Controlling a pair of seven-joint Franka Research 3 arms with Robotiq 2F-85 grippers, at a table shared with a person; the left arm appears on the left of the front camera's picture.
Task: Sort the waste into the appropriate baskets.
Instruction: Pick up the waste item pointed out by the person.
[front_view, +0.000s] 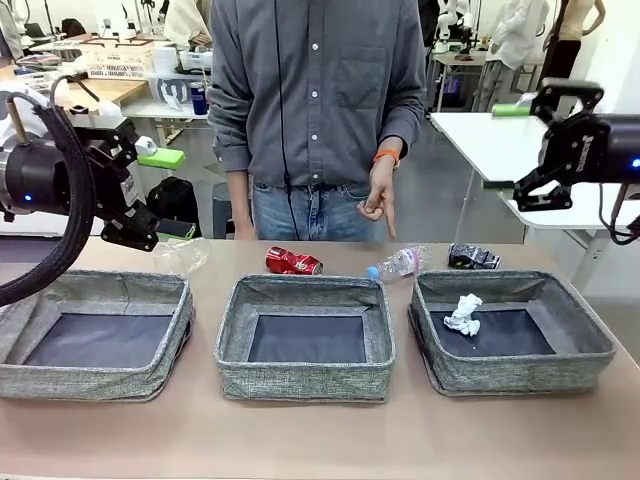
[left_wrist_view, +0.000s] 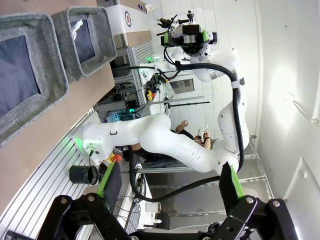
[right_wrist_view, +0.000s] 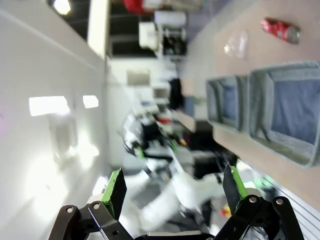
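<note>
**Waste sort: both grippers empty, four pieces to go**

Item 1. Left gripper (front_view: 165, 193): jaws spread wide, nothing between the green pads, raised above the table's left end and turned sideways. Its wrist view looks across at the other arm rather than down at the waste.

Item 2. Right gripper (front_view: 508, 147): jaws likewise wide and empty, held high off the right end.

Item 3. Baskets, three in a row: left basket (front_view: 80, 380) and middle basket (front_view: 305, 380) bare inside. The right basket (front_view: 520, 372) holds the crumpled paper wad (front_view: 463, 314).

Item 4. Waste on the table (front_view: 320, 440), in a line behind the baskets:
- The clear cup (front_view: 185, 256) lies by the left basket's far right corner.
- The red soda can (front_view: 293, 262) lies behind the middle basket.
- The blue-capped bottle (front_view: 397, 264) lies on its side between the middle and right baskets.
- The dark can (front_view: 472, 258) lies behind the right basket.

Item 5. The person's hand (front_view: 380, 200) hangs above the gap between red can and blue-capped bottle.

Handling note (judgement): the step in hand looks like a first reach.
- Each arm best takes its nearest piece, left to the clear cup and right to the dark can.
- The wrist should roll to point downward and come in from above, jaws across the short axis.
- The cup and bottle look light and likely to roll or buckle, so centre them before closing.
- Stay clear of the hand.
</note>
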